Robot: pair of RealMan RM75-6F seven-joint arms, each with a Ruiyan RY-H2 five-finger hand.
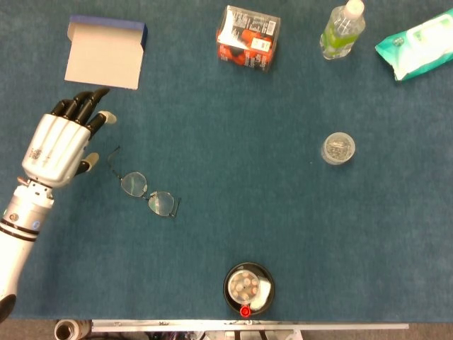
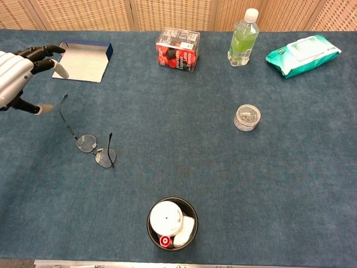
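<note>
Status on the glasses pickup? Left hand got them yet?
Not yet. Nothing looks done: the glasses lie unfolded on the table, untouched. In hand: the left hand is open, fingers apart, beside the glasses' temple tip and just below the open box, holding nothing. Left: closing on the glasses and lifting them. The right hand is not in view.
</note>
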